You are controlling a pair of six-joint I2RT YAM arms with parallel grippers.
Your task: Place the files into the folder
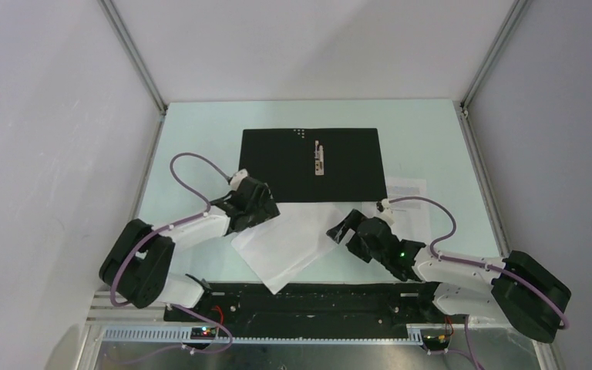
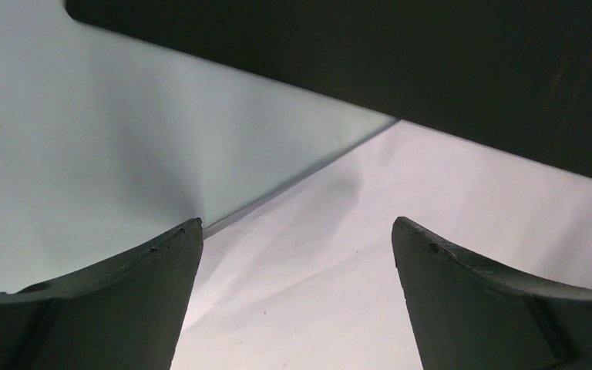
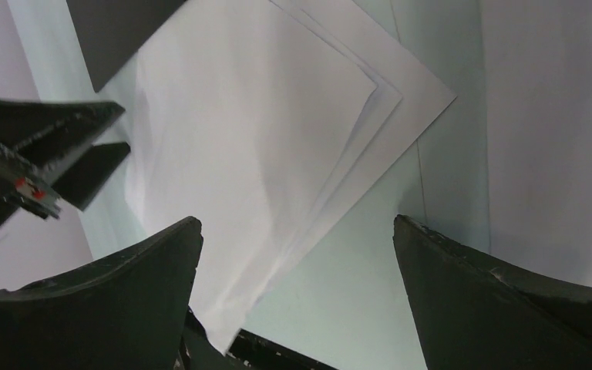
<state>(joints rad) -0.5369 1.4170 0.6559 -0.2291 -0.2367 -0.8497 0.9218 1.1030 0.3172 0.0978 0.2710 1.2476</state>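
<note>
Wide open and empty: left end effector [image 2: 297,231] at the left edge of the files [image 1: 289,243], right end effector [image 3: 297,227] at their right. Skewed on the worktop [image 1: 200,139], touching the near edge of the folder [image 1: 312,162], open with its black side up.

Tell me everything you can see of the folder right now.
The folder lies open and flat on the table, toward the far middle, black inside facing up. It looks matte, a wide rectangle, with a small metal clip near its centre and tiny pale dots by the far edge. White sheets meet its near edge; a printed sheet shows at its near right corner. The open left gripper is at its near left corner.
</note>
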